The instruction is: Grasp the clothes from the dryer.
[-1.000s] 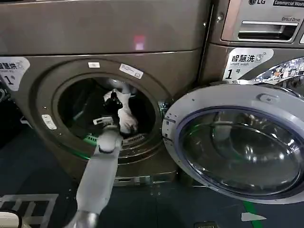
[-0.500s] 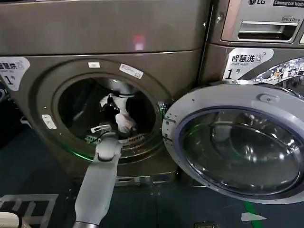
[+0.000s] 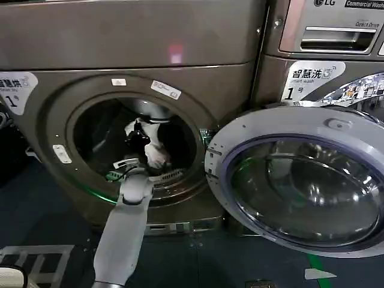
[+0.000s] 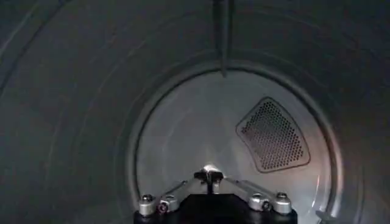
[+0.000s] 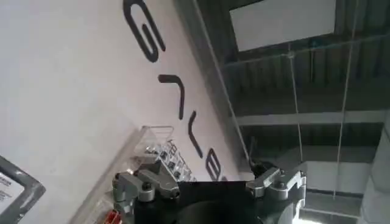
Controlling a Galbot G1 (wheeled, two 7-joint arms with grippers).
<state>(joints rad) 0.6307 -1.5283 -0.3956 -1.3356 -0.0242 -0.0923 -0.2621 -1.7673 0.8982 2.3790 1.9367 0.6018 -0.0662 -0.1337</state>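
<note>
In the head view, at the round port of the dryer (image 3: 129,90), the left arm reaches up from below and its left hand (image 3: 129,163) is well inside the drum, past the rim. The clothes (image 3: 150,141), a white bundle, lie in the drum beside that hand, close to it; I cannot tell from here whether the fingers touch the fabric or how they stand. The grey-rimmed glass door (image 3: 300,180) hangs swung open well off to the hand's right. In the left wrist view, the hand's base faces the drum's pale back wall, where a perforated vent panel (image 4: 272,135) sits beyond it. In the right wrist view, the right hand (image 5: 210,182) points toward a white wall with dark lettering (image 5: 177,97) and ceiling beams, and its fingers are wide open.
</note>
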